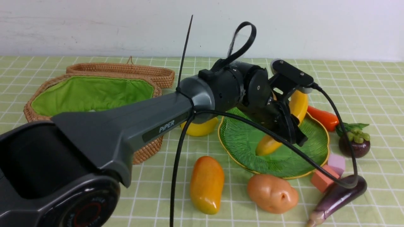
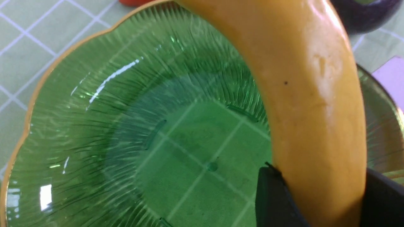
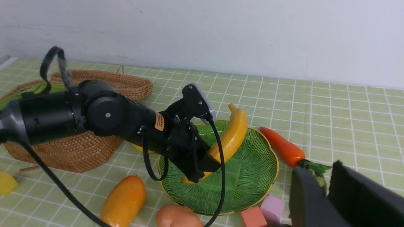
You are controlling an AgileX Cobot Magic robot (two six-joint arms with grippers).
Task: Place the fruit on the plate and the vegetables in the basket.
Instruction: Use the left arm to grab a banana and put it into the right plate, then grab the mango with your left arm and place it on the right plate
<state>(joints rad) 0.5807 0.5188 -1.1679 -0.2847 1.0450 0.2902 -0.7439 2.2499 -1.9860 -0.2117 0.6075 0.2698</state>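
My left gripper (image 1: 292,132) is half open around the yellow banana (image 1: 299,104), which slants over the green gold-rimmed plate (image 1: 240,138). The banana's lower tip is close to the glass. In the left wrist view the banana (image 2: 309,94) fills the space between both fingers (image 2: 274,198) above the plate (image 2: 126,126). A lemon (image 1: 200,128) shows partly behind the arm. The mango (image 1: 206,184), potato (image 1: 272,193) and eggplant (image 1: 336,197) lie in front of the plate. The carrot (image 1: 322,117) and mangosteen (image 1: 358,145) lie to its right. My right gripper (image 3: 317,164) hovers high above the table with a narrow empty gap.
The woven basket (image 1: 41,94) with green lining stands open at the left, its lid (image 1: 126,71) behind it. Pink (image 1: 337,162) and salmon (image 1: 322,179) foam blocks sit by the plate's right front rim. A yellow block (image 3: 6,183) lies near the basket. A white wall borders the far table edge.
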